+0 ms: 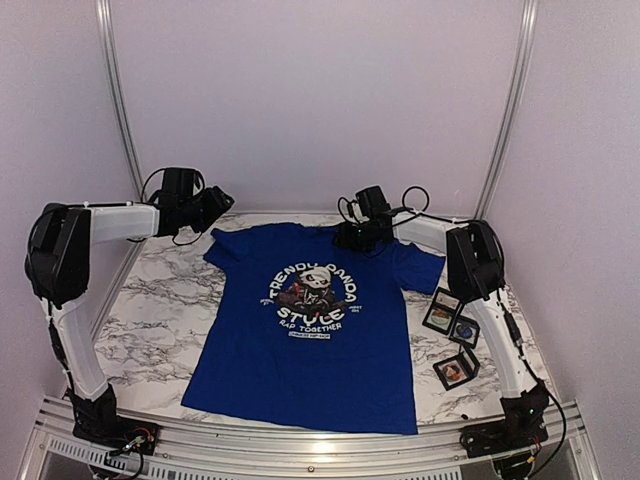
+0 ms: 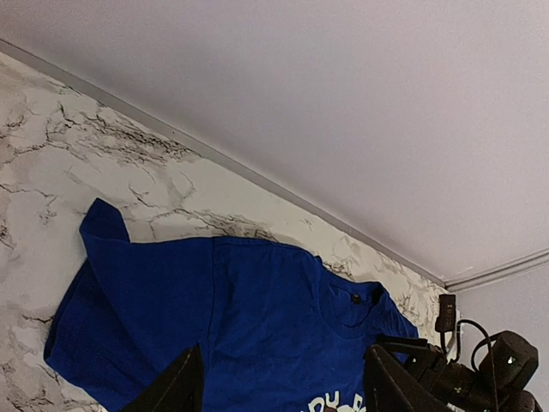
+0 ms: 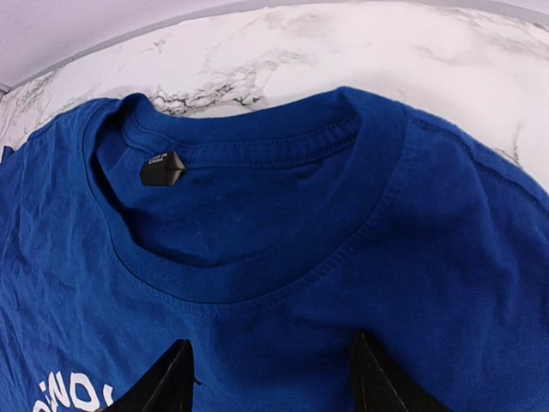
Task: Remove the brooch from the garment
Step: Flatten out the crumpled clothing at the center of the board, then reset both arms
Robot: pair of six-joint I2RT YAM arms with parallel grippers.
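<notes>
Just right of the blue T-shirt (image 1: 300, 350), which lies spread flat on the marble table (image 1: 160, 310), sit three small black boxes: the nearest (image 1: 455, 370), a middle one (image 1: 465, 330) and the farthest (image 1: 442, 310). Each holds a small coloured piece, too small to identify. The left gripper (image 2: 283, 365) hangs off the shirt's far left sleeve, fingers apart, holding nothing. The right gripper (image 3: 270, 365) hovers at the collar, fingers spread above the cloth. The chest lettering (image 1: 312, 300) reads "TRENDY PANDA STYLE RAP TOGETHER". The print on the black neck tag (image 3: 161, 168) is illegible.
</notes>
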